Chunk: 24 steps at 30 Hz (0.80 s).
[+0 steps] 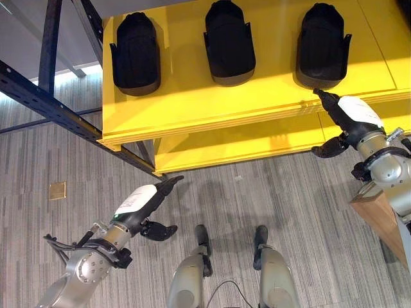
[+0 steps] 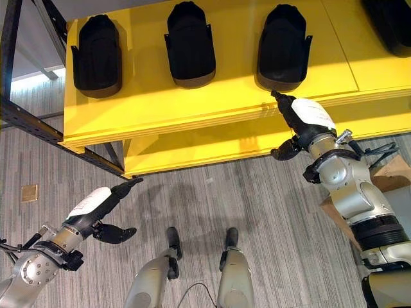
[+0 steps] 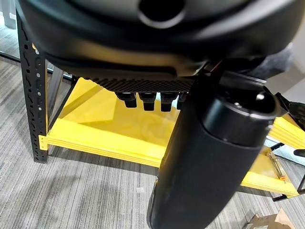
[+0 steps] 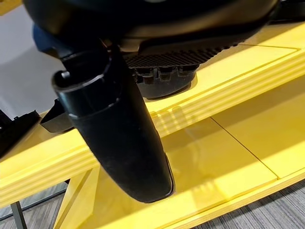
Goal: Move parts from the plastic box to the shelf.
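Four black parts point(image 2: 191, 45) sit on the yellow shelf point(image 2: 212, 102); right hand point(image 2: 307, 119) reaches its edge, holding nothing.

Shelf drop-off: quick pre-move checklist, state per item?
1. Left hand holds nothing: ok, fingers straight, above the floor.
2. Right hand holds nothing: ok, fingers straight at the front edge of the top shelf.
3. Parts on the top shelf: ok, four black parts in a row, the fourth at the far right.
4. Free room on the shelf: ok, bare yellow in front of the parts.
5. Plastic box location: cannot tell.
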{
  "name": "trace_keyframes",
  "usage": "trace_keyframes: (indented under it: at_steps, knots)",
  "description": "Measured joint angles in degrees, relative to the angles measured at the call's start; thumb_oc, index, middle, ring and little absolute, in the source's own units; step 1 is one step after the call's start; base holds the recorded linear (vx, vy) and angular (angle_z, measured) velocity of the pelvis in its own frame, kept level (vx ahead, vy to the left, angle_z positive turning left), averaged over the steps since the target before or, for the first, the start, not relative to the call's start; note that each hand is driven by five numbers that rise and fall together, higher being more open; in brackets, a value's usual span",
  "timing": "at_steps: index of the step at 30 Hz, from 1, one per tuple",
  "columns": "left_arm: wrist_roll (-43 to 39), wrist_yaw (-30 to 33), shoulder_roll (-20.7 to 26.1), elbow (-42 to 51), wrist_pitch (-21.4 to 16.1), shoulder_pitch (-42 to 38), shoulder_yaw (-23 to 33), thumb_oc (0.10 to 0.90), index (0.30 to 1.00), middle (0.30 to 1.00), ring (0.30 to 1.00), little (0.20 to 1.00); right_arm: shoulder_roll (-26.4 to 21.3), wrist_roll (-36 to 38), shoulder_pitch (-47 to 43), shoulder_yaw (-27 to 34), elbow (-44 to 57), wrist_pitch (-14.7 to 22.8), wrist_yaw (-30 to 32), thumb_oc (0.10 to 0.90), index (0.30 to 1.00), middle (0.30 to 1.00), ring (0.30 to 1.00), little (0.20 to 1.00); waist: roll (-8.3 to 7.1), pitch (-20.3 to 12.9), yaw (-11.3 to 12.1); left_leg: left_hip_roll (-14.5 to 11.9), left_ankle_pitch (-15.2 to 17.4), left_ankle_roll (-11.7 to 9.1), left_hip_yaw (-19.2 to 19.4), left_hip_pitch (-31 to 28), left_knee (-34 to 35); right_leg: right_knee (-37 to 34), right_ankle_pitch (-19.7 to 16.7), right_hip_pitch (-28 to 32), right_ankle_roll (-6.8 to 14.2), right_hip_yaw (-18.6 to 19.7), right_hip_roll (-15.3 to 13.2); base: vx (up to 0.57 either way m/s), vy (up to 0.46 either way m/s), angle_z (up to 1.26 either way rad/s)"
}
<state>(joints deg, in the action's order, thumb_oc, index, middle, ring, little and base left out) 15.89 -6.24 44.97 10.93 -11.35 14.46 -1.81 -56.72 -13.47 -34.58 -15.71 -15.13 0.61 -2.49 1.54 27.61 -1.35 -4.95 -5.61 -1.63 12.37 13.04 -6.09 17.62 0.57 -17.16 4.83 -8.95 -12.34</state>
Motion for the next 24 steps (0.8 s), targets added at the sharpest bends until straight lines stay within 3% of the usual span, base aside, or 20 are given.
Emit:
trace_keyframes:
  at_steps: [24]
  knots:
    - [-2.18, 1.80, 0.08, -0.27, 0.17, -0.02, 0.80, 0.900, 1.000, 1.000, 1.000, 1.000, -0.63, -0.02, -7.46, -4.22, -8.39, -1.22, 1.26, 0.900, 1.000, 1.000, 1.000, 1.000, -0.73, 1.15, 0.13, -1.37, 0.20, -0.23, -0.30, 4.27, -3.02, 3.43, 0.67, -4.35, -1.06, 0.09, 0.78, 0.00, -0.010, 0.00]
